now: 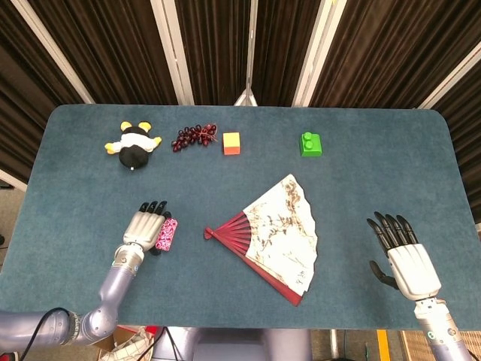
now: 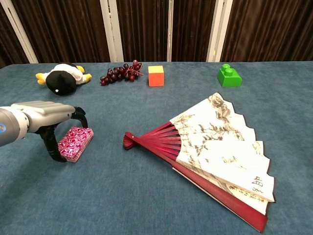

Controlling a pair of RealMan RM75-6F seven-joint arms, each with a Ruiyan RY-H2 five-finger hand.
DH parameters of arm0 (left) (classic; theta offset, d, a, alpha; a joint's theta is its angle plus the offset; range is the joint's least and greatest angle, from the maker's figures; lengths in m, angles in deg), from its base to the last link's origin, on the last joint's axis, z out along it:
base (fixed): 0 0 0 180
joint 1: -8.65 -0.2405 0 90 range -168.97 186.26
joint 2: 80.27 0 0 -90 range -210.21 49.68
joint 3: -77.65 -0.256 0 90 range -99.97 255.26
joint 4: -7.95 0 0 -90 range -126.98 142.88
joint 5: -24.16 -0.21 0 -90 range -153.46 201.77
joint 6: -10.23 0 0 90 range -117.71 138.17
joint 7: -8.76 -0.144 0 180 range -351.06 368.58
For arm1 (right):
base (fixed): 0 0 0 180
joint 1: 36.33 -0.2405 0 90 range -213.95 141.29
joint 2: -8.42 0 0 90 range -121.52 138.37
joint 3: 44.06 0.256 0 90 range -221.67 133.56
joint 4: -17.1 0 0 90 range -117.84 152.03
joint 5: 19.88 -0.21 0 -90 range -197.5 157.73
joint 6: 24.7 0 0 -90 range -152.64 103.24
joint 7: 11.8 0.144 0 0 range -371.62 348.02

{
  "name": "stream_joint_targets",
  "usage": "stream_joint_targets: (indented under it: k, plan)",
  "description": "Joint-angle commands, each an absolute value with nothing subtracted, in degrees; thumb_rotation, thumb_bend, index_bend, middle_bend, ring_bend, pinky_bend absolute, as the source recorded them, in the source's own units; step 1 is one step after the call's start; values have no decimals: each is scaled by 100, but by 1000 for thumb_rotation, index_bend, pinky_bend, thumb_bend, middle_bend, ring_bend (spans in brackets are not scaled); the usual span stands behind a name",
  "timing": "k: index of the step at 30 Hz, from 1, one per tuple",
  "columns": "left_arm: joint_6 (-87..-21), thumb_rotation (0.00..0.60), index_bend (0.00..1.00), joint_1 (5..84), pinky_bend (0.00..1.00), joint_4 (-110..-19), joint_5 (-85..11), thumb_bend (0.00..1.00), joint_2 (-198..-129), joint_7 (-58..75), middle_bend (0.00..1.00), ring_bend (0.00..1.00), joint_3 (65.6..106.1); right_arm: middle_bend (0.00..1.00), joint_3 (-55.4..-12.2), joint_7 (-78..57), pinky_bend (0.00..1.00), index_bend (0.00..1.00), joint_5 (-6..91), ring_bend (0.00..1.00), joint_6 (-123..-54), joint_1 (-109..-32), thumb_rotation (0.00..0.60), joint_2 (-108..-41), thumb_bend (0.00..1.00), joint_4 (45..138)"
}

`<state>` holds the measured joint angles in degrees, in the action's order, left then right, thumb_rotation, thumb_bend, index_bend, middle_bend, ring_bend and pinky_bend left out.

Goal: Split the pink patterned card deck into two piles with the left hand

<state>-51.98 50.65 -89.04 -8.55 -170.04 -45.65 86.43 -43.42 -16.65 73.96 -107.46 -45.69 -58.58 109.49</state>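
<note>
The pink patterned card deck (image 1: 168,233) (image 2: 77,142) lies flat on the blue table, left of the centre, as one pile. My left hand (image 1: 143,226) (image 2: 46,115) arches over its left side. The thumb points down at the deck's near-left edge and the fingers (image 2: 80,116) curl over the far edge. I cannot see a firm grip on the cards. My right hand (image 1: 402,256) hovers at the table's front right with its fingers spread and nothing in it. It does not show in the chest view.
An opened paper fan (image 1: 274,237) (image 2: 210,147) with red ribs lies just right of the deck. Along the back are a penguin plush (image 1: 134,145) (image 2: 61,78), dark grapes (image 1: 194,137) (image 2: 120,72), an orange cube (image 1: 231,143) (image 2: 156,75) and a green brick (image 1: 311,144) (image 2: 229,75).
</note>
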Motion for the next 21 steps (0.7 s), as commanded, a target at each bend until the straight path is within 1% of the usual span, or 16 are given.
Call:
stream_joint_targets:
  k: [1, 3, 9, 16, 21]
  plan:
    - [-5212, 600, 275, 5094, 60, -8892, -823, 165, -17031, -4520, 0, 0, 8636, 0, -4344, -1672, 36, 0, 7401, 0, -10749, -4568, 600, -5860, 369, 10949]
    - [-5231, 600, 316, 5109, 61, -8903, -820, 191, -17042, -4458, 0, 0, 8632, 0, -4346, -1679, 36, 0, 7406, 0, -10757, -4564, 600, -5860, 369, 10949]
    - [-5319, 600, 370, 5111, 65, -9028, -1019, 258, -16993, -4236, 0, 0, 8568, 0, -4342, -1682, 36, 0, 7405, 0, -10760, -4566, 600, -5863, 369, 10945]
    - [-5485, 600, 387, 5066, 65, -9430, -1350, 267, -16756, -3969, 0, 0, 8525, 0, -4342, -1681, 36, 0, 7397, 0, -10761, -4562, 600, -5865, 369, 10940]
    - [-5598, 600, 402, 4946, 65, -9873, -1589, 268, -16465, -3827, 0, 0, 8344, 0, -4342, -1697, 36, 0, 7400, 0, -10765, -4561, 600, -5866, 369, 10940]
